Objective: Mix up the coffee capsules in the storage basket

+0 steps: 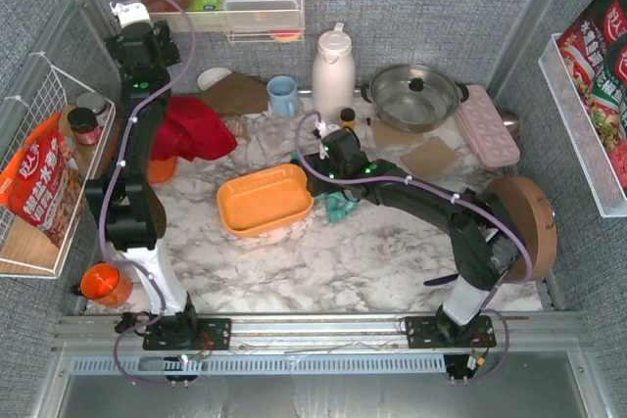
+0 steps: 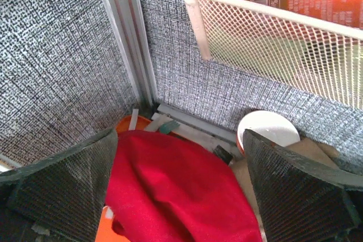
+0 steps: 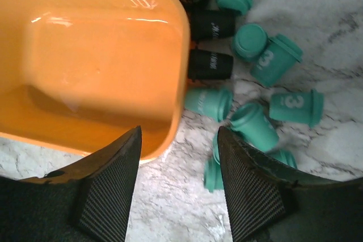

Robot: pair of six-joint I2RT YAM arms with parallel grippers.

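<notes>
The thumb-sized, cup-shaped coffee capsules (image 3: pixel 276 59), mostly teal with a few black ones (image 3: pixel 210 64), lay tumbled on their sides on the marble-patterned table (image 3: pixel 340 15). They were heaped just beside one short end of the shallow orange plastic storage basket (image 3: pixel 102 55), whose glossy inside was bare. They looked light and rigid, likely to roll or skid on that smooth top. I judged the safest hold to be across a pod's ribbed body just under the wider rim, one at a time. The basket seemed stiff but slick, and easy to nudge. The right gripper (image 3: pixel 179 140) hovered low over the basket's near corner. Its two fingers were spread wide with nothing between them, and the nearest teal pods sat just off its right finger. The left gripper (image 2: pixel 180 140) was well away in the back corner, likewise spread and empty, above a crumpled red cloth (image 2: pixel 176 191).
</notes>
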